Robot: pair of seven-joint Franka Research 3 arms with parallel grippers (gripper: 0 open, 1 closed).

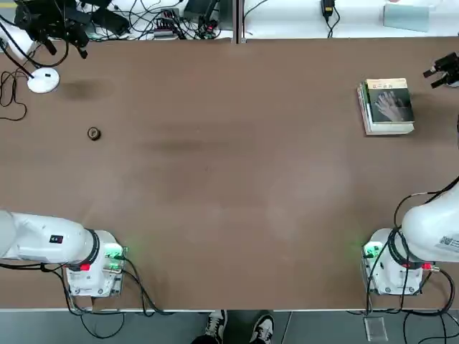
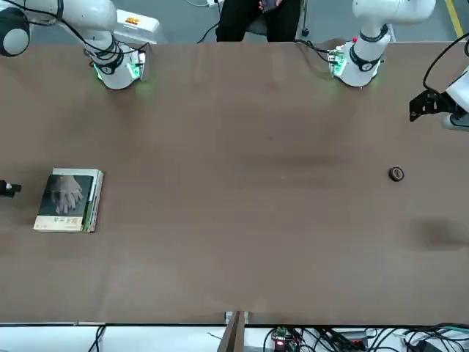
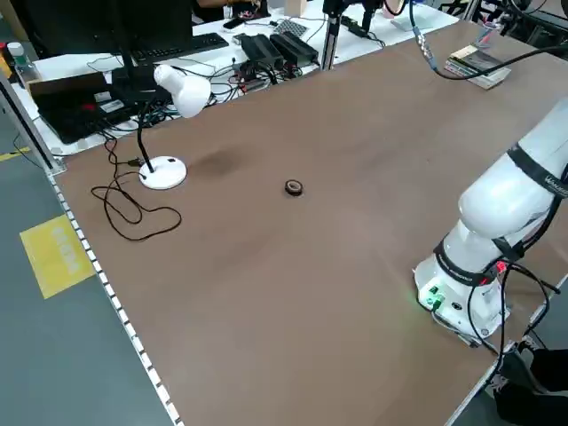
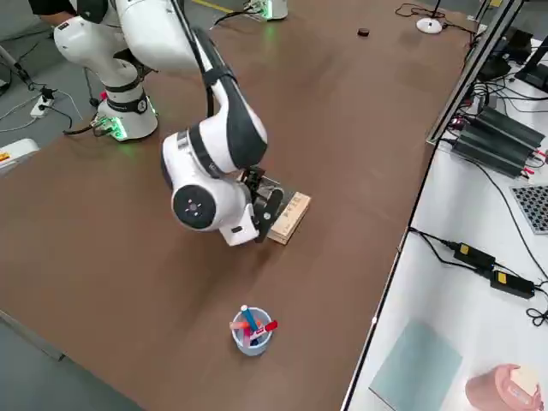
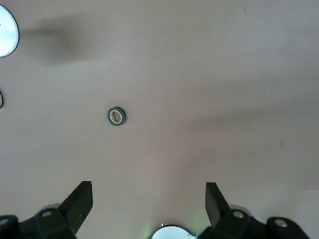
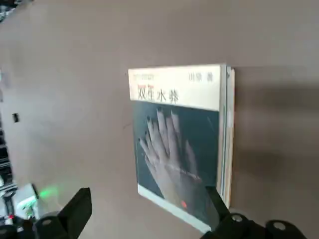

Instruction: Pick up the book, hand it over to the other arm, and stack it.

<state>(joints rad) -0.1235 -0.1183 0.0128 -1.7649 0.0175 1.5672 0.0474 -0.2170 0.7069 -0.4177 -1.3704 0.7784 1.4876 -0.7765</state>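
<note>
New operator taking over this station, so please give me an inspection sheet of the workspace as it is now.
Surface: brown tabletop, dark smudge near the lamp base
Job's things: book with a pale hand on its cover, on top of a small stack at the table's right
Clutter: small round dark object at left; cup of markers at right
Grippers: right gripper open above the stack; left gripper open above bare table at left
Cables: lamp cable looped on the tabletop; tangle on the white desk
Surroundings: person's shoes at the robot's edge
</note>
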